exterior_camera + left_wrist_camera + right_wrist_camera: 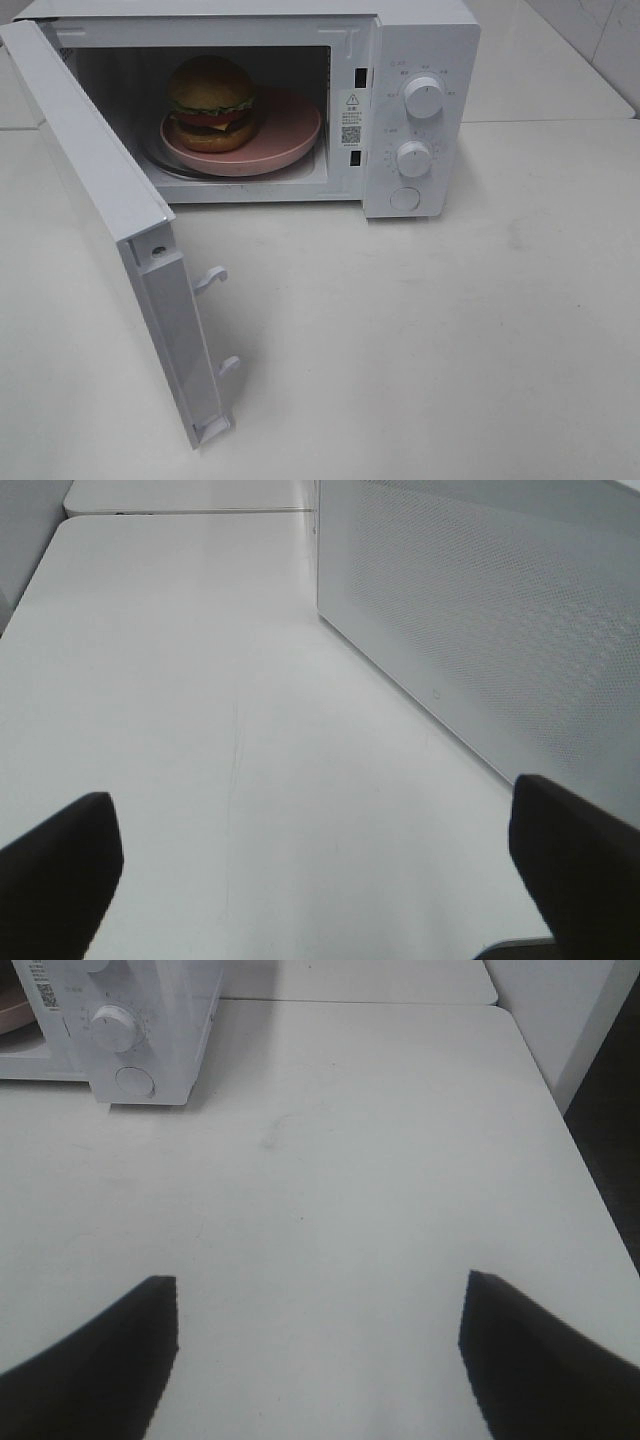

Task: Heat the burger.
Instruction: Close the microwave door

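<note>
The door (90,190) of the microwave (420,60) lies nearest the high camera. It is swung fully open to the left of the oven cavity, and its lower corner is in full view near the bottom frame edge. Two white latch hooks (212,278) project from its free edge.

Hidden or unclear items:
- The rear of the burger (211,103) is hidden by its own bulk, and part of the plate (290,130) is covered by it.
- The markings around the two knobs (424,98) and the warning label on the cavity frame are too small to read.
- Both arms lie outside the high view. Only fingertips show in the wrist views.

Burger location: inside the microwave cavity, upright on the pink plate, toward the left side of the cavity.

Left gripper (310,800): its two dark fingers (60,870) stand wide apart, with only bare table (200,680) showing between them. It points along the table, just beside the outer, perforated face of the open door (500,630), and holds nothing.

Right gripper (318,1282): its fingers (540,1360) are also spread apart over bare table, holding nothing. It sits in front of the microwave and to its right, well apart from it, angled down toward the tabletop. The lower knob (112,1028) and round button (134,1081) of the microwave appear at the far edge of its view.
</note>
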Motion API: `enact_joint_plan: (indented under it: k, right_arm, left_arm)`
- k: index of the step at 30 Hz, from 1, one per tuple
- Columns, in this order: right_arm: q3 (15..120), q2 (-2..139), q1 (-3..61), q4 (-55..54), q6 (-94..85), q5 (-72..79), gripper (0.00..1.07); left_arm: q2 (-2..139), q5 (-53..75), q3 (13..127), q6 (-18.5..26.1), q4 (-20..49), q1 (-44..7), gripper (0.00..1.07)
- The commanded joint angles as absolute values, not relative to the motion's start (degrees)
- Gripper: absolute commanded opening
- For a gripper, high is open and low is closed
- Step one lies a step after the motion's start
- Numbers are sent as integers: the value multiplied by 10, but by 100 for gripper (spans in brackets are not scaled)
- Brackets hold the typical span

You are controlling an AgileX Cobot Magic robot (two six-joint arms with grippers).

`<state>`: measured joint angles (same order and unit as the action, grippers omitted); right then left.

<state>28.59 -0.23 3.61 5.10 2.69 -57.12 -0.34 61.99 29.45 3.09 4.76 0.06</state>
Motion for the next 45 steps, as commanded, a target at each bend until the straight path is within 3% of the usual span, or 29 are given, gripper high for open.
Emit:
enact_joint_plan:
  k: [1,38,42,45]
  right_arm:
    - [285,-18,33,50,30,-571,76]
    - [285,-18,33,50,30,-571,75]
    - [285,-18,33,50,30,-571,75]
    - [285,-18,33,50,30,-571,75]
  left_arm:
    - [-7,612,296,27,48,0,98]
    - [-6,585,310,25,53,0,98]
    - [14,567,312,25,52,0,93]
    - [53,546,312,26,52,0,82]
